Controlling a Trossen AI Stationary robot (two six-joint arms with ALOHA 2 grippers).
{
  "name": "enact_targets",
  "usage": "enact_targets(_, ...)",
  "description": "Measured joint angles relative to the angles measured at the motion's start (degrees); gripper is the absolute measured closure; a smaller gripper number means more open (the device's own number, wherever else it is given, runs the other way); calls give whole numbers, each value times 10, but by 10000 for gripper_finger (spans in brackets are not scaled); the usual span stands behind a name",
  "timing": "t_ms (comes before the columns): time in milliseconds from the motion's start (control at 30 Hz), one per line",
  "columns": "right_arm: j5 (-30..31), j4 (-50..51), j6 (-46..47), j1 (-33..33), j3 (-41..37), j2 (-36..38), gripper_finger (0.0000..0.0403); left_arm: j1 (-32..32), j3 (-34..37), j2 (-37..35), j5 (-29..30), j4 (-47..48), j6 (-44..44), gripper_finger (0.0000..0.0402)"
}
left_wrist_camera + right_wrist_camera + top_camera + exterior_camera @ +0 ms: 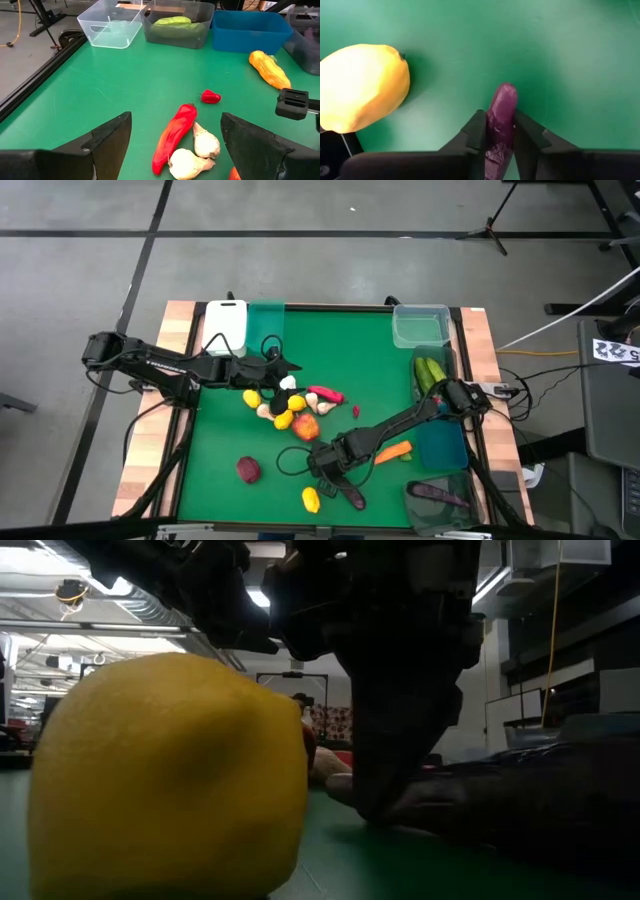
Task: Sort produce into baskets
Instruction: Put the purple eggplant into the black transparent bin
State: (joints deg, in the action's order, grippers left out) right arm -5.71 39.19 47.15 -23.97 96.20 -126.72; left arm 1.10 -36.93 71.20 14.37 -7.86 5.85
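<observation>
My right gripper (328, 476) is low over the near middle of the green table and is shut on a purple eggplant (501, 114), which also shows in the high view (350, 495). A yellow lemon (362, 86) lies right beside it on the table and fills the left of the low view (165, 775). My left gripper (292, 376) is open and empty over the produce pile at mid-table. Ahead of its fingers lie a long red chili (174, 131), two garlic bulbs (205, 142) and a small red chili (210, 96). My right gripper pinches the eggplant between its two fingers (476, 131), one on each side. The eggplant's rounded end (504, 95) sticks out past the fingertips. The fingers come slanting down from the table's right. In the low view the eggplant (520, 810) lies on the table.
A white bin (227, 325) and a teal bin (266, 320) stand at the far left, a clear bin (420, 326) at the far right. Along the right edge stand a grey bin with cucumbers (431, 374), a blue bin (443, 448) and a dark bin (440, 502). An orange carrot (394, 451), an apple (306, 428) and a dark red piece (248, 469) lie loose.
</observation>
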Motion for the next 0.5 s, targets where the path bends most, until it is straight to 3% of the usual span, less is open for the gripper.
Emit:
enact_targets(267,15,57,-21,3,28,0,338,0,0,0,0,0,0,101)
enact_targets(500,68,201,-67,4,132,9,344,0,0,0,0,0,-1,101)
